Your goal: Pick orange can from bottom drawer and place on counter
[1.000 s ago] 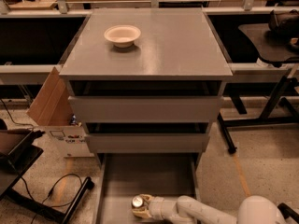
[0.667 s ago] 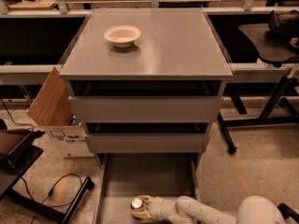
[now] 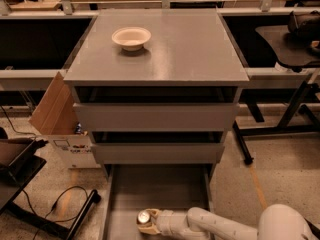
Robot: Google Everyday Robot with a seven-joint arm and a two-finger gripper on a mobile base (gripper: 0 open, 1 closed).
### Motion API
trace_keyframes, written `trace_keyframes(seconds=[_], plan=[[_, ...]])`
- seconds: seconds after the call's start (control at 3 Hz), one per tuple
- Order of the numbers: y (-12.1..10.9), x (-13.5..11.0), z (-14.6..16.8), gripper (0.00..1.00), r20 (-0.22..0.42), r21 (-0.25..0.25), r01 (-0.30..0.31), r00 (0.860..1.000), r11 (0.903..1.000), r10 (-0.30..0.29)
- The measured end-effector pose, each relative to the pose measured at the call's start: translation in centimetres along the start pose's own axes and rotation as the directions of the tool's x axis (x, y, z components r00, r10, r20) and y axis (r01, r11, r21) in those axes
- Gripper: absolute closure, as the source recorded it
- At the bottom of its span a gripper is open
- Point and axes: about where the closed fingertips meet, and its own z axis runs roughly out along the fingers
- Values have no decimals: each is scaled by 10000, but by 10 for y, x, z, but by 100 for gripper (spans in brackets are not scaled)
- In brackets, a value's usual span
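- The robot's white arm (image 3: 220,228) reaches in from the near right, low over the bottom drawer (image 3: 155,186).
- The gripper (image 3: 145,221) sits at the drawer's near end, its beige fingers (image 3: 150,229) clamped on the orange can (image 3: 144,216) (only the silver top shows clearly).
- The can stands upright inside the pulled-out drawer, left of its middle.
- Above and behind, the middle drawer (image 3: 156,153) and the top drawer (image 3: 155,116) stand slightly open.
- A cardboard box (image 3: 52,109) leans at the cabinet's left.
- Farther back, the counter (image 3: 190,49) carries a white bowl (image 3: 131,37) left of its middle.
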Motion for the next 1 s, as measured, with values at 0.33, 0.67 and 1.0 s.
trace_keyframes(seconds=[0.33, 0.67, 1.0], plan=[[4, -42, -34, 100, -306, 247, -190, 9993, 9995, 198], [14, -95, -73, 100, -657, 734, -806, 9942, 9940, 855], [49, -157, -105, 100, -759, 847, -1469, 9852, 9855, 1534]])
